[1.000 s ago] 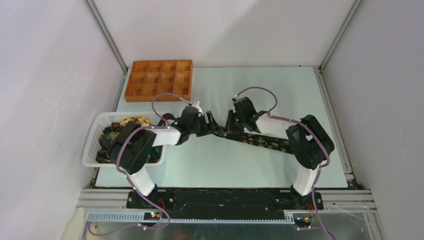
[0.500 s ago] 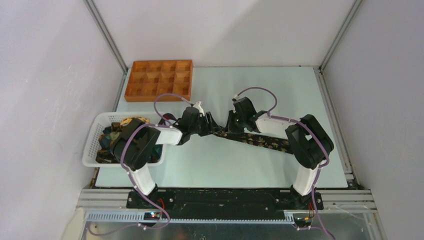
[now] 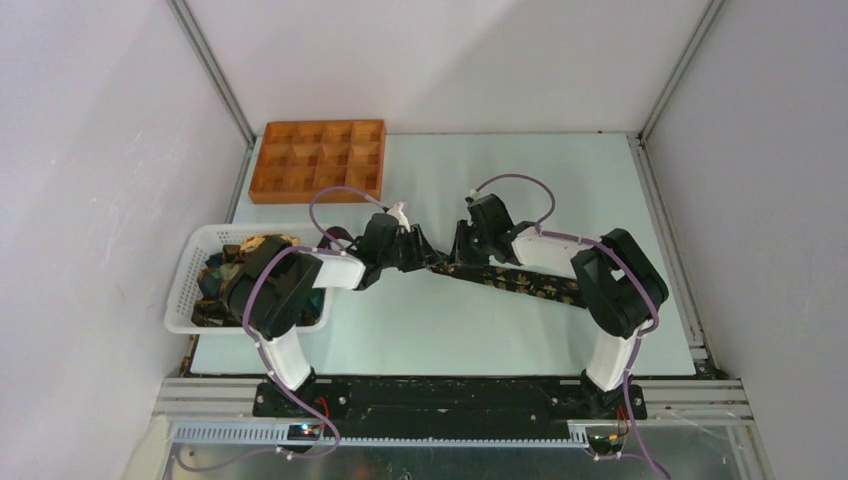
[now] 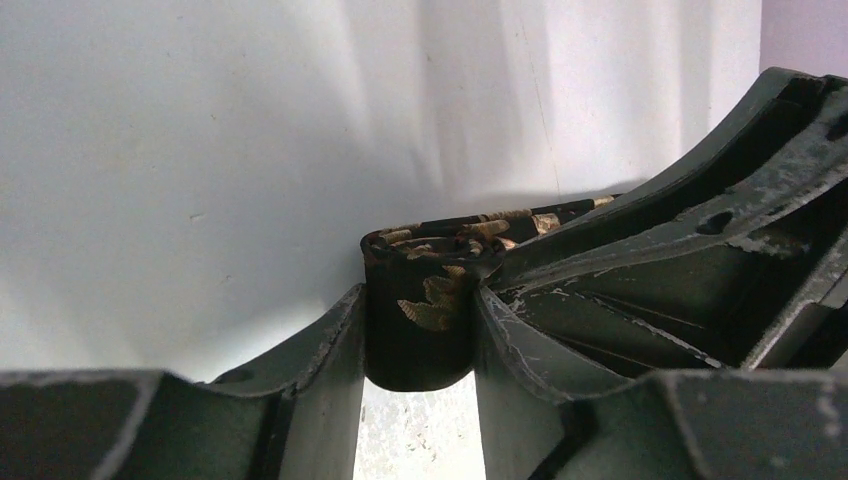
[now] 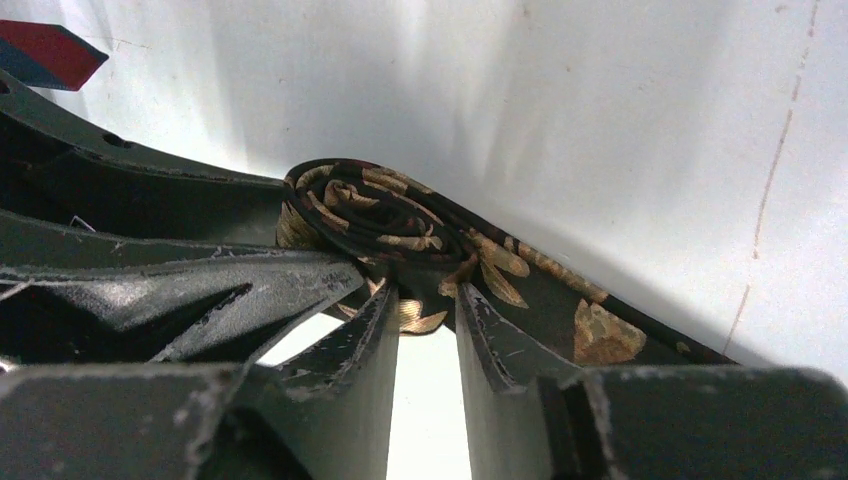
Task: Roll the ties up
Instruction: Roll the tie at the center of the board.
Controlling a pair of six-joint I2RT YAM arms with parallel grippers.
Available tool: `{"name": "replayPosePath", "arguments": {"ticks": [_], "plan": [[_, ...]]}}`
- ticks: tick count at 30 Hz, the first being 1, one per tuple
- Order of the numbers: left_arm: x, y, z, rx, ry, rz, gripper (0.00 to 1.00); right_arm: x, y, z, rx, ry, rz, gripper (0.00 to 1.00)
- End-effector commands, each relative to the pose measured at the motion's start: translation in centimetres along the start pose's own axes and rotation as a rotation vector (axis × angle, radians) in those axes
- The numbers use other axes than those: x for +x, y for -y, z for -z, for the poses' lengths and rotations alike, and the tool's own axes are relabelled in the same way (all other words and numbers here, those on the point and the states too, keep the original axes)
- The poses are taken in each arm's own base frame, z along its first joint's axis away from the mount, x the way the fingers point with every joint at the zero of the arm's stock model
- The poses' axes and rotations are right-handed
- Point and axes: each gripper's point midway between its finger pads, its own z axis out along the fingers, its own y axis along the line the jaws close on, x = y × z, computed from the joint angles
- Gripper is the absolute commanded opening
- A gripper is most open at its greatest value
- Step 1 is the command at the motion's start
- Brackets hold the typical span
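The left fingers point(image 4: 322, 375) clasp the rolled end of a leafy-print tie point(image 4: 418, 320) from both sides. The right fingers point(image 5: 352, 365) pinch the same tie at that coil. Its unrolled length trails right across the pale worktop point(image 3: 560, 190) and passes under the right arm. More ties point(image 3: 215, 268) lie in the white mesh basket point(image 3: 183, 300) at left.

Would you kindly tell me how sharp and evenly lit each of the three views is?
Top external: evenly lit and sharp, soft shadows on the table. Left wrist: tie sharp between dark jaws, table glaring pale behind. Right wrist: tie sharp, casting a shadow on the bright table.
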Motion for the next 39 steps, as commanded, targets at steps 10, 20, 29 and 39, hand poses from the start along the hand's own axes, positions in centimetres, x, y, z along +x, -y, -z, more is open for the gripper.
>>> {"name": "replayPosePath", "arguments": {"ticks": [10,20,29,39], "plan": [[-1.7,0.8,1.0,-0.107,-0.006,-0.108,0.41,-4.2,1.0,7.7,0.009,0.224,0.005,0.46],[-2.8,0.8,2.4,-0.314,-0.016,-0.259,0.4,-3.3,4.7,9.2,0.071,0.245,-0.033,0.46],[-4.2,-0.2,3.6,-0.577,-0.012,-0.458,0.41,-3.1,5.2,10.3,0.08,0.273,-0.036,0.47],[-4.0,-0.1,4.0,-0.819,-0.056,-0.739,0.4,-3.3,5.4,11.5,0.087,0.303,-0.045,0.47]]}}
